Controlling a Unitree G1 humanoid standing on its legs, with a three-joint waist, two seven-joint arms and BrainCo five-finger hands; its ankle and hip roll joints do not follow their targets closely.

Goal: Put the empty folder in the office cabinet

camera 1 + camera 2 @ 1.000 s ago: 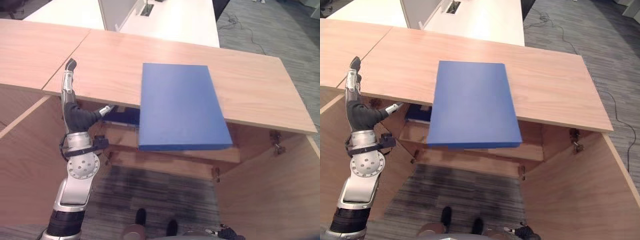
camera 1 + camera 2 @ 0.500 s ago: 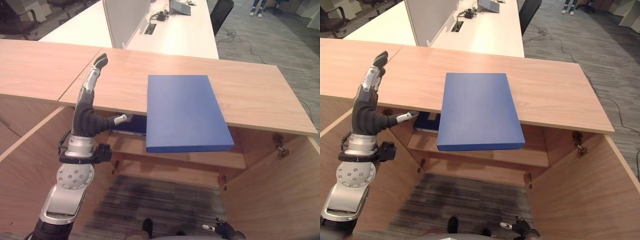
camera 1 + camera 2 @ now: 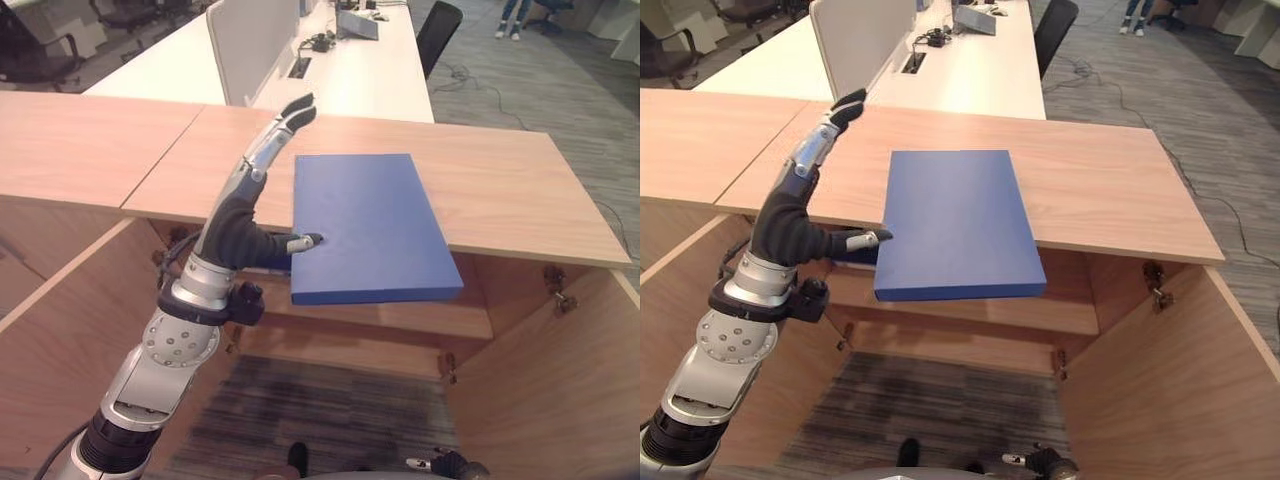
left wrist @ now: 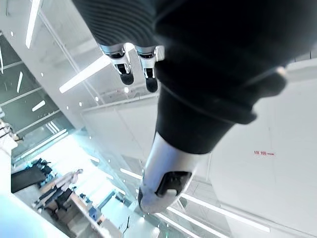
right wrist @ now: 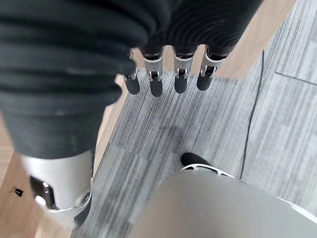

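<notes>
Our left hand [image 3: 243, 225] is raised in front of the cabinet, fingers [image 3: 275, 135] straight and spread upward over the wooden top, thumb [image 3: 298, 242] stuck out sideways. It grips nothing. The thumb tip sits right at the left edge of the blue folder [image 3: 368, 225]; we cannot tell if it actually touches. In the left wrist view the same hand [image 4: 198, 64] shows against ceiling lights, fingers extended.

Our right hand [image 5: 168, 82] shows in the right wrist view, hanging low over grey carpet [image 5: 208, 129], fingers straight and relaxed, nothing in it. In the left eye view a bit of it [image 3: 443, 463] peeks in at the bottom edge.

The blue folder lies flat and closed on the cabinet top [image 3: 510, 185], near the middle, its near end hanging over the front edge above the open cabinet. So it is on the cabinet, not in it.

Under the top we see a wooden shelf [image 3: 400, 318] inside the cabinet, and something dark blue [image 3: 855, 256] on it, just behind our left thumb, mostly hidden. Both cabinet doors stand open: left door [image 3: 50, 330], right door [image 3: 560, 390], hinges [image 3: 553, 286] on the right wall.

Behind the cabinet: a white desk [image 3: 370, 70] with a grey divider panel [image 3: 245, 40] and a black chair [image 3: 440, 25].
</notes>
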